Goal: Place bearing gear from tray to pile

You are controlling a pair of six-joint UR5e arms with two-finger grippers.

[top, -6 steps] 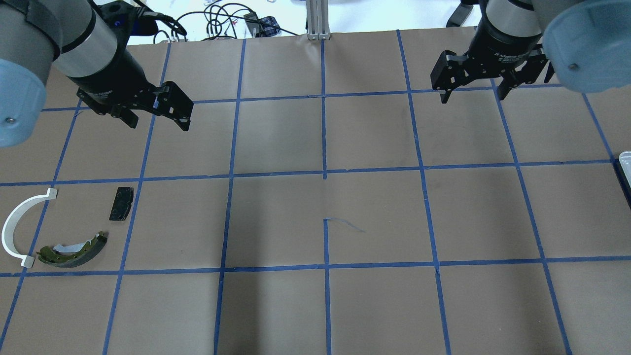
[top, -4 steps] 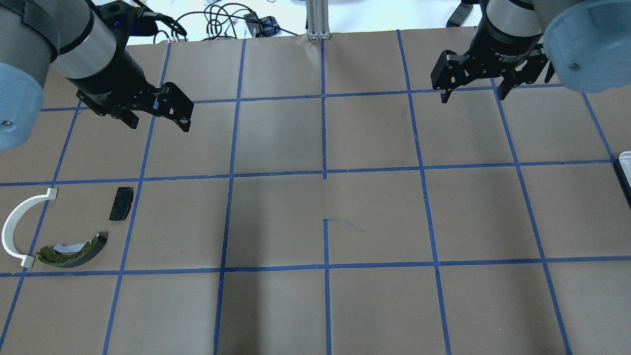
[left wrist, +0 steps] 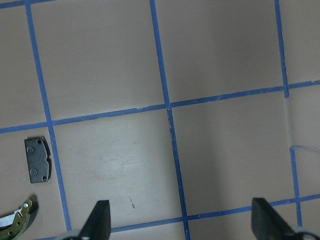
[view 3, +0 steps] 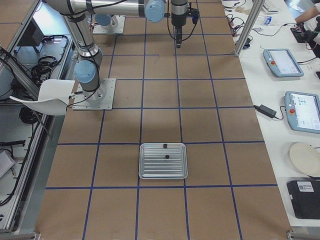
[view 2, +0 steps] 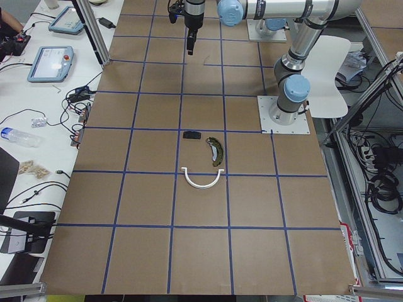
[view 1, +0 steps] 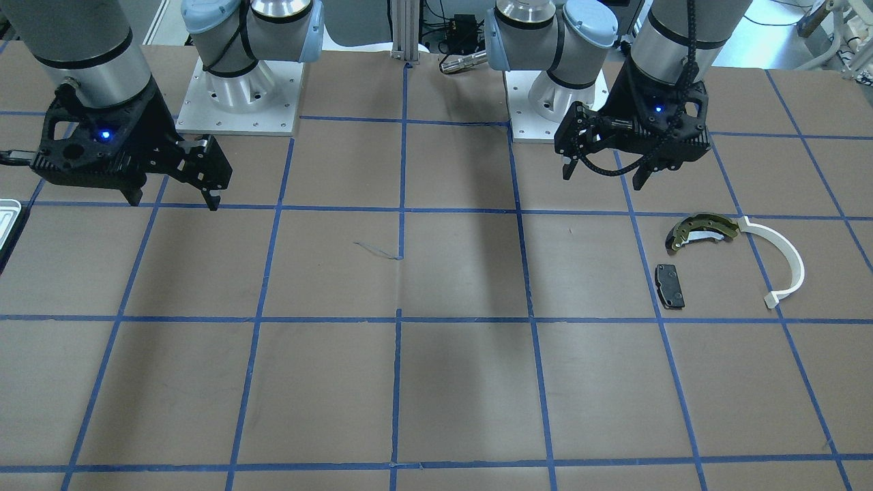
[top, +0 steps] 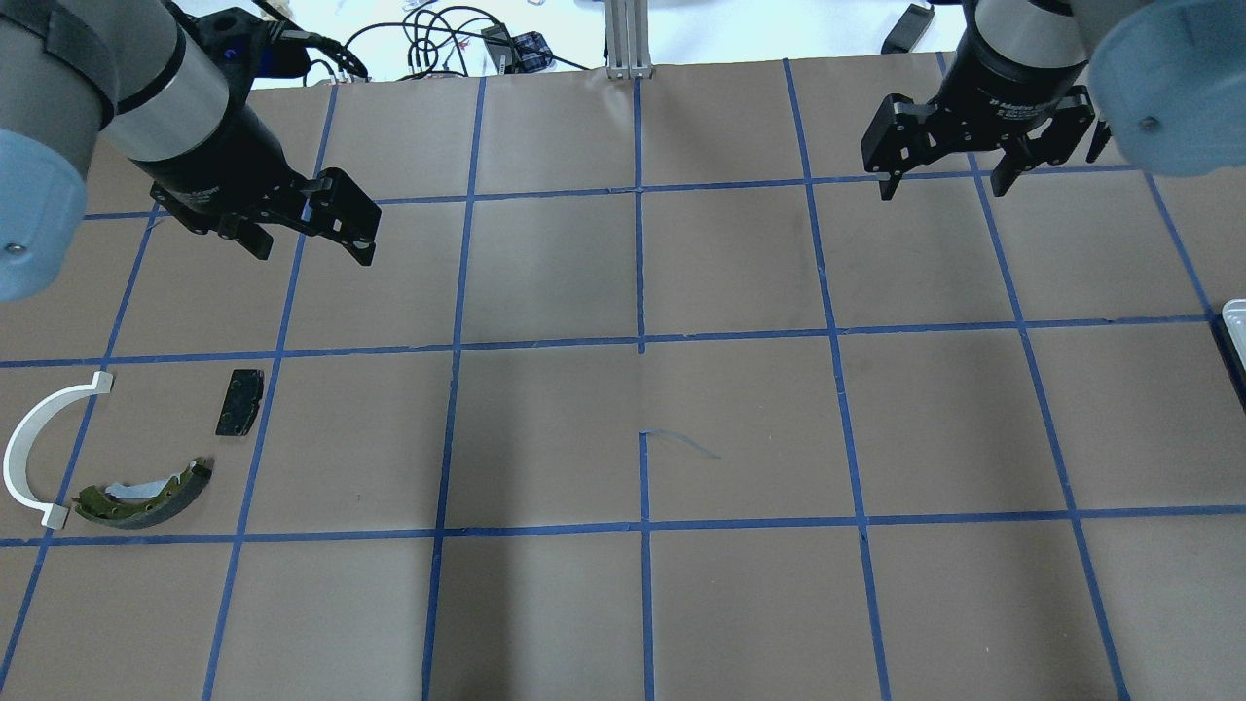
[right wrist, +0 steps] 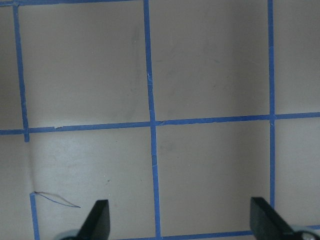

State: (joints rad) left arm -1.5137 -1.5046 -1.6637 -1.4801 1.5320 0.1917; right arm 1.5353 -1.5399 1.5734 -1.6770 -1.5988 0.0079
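The pale silvery tray [view 3: 163,172] lies on the table's right side, and only its edge shows in the overhead view [top: 1234,319]. Two small dark parts [view 3: 166,156] sit on it, too small to tell apart. The pile lies at the front left: an olive-gold brake shoe [top: 146,495], a white arc [top: 39,448] and a black pad [top: 239,401]. My left gripper [top: 313,248] is open and empty, hovering behind the pile. My right gripper [top: 944,190] is open and empty at the far right, well away from the tray.
The table is brown paper with a blue tape grid [top: 641,346]. Cables [top: 438,39] and a metal post [top: 628,39] stand beyond the far edge. The arm bases [view 1: 239,88] stand at the robot's side.
My right gripper has shifted a little to the right and turned slightly. My left gripper has barely moved. Both stay open and empty.
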